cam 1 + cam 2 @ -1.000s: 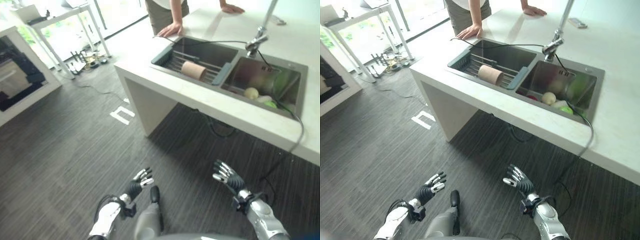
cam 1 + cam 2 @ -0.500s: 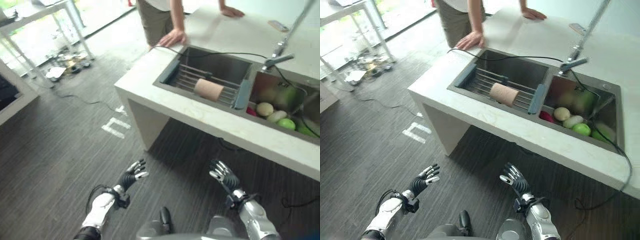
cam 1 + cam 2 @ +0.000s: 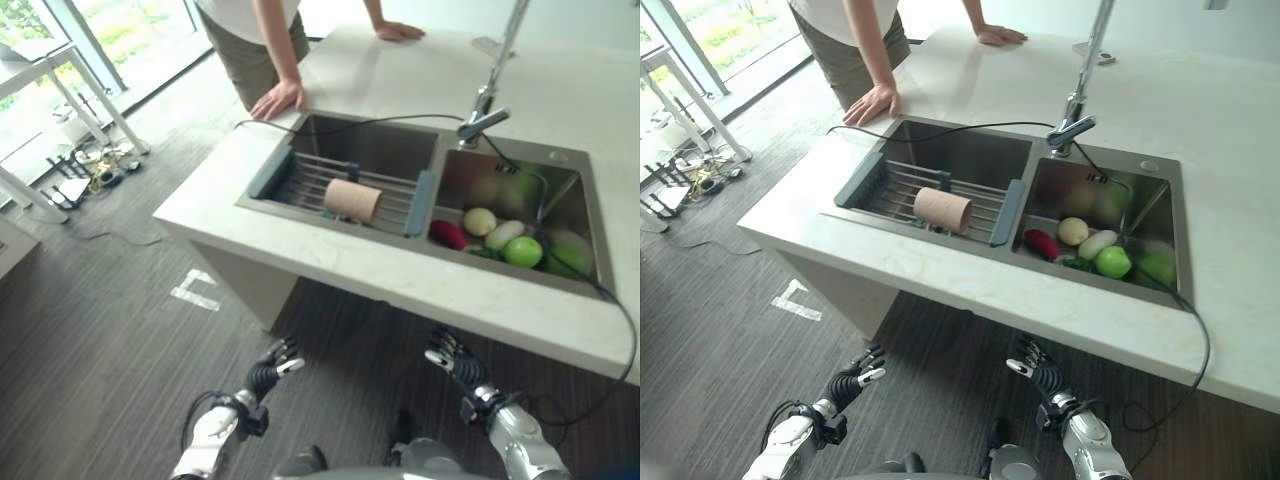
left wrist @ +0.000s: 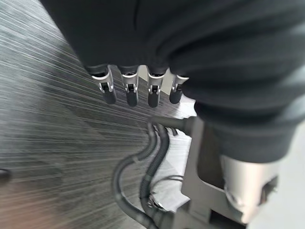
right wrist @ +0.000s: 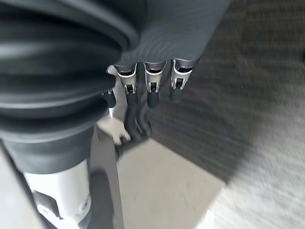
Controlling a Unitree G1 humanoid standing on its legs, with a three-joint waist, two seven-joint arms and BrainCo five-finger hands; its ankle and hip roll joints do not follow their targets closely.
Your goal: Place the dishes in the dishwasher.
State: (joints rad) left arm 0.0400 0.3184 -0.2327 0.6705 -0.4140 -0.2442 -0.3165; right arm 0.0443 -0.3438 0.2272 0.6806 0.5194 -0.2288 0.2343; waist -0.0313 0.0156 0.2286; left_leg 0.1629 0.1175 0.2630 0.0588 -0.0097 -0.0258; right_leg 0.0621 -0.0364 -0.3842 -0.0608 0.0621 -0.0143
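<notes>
A tan cup lies on its side on the rack in the left basin of the sink. The right basin holds a red piece, a pale round one and a green apple. My left hand and right hand hang low over the dark floor, in front of the white counter and below its edge. Both are open and hold nothing. The left wrist view shows straight fingers over the floor, and so do the right hand's fingers.
A person leans on the left end of the counter with a hand by the sink's corner. A black cable runs across the sink to the faucet. White table legs and clutter stand at the far left. A white tape mark is on the floor.
The camera has moved: the counter and sink now sit nearer and more central. Both hands stay low, open and empty.
</notes>
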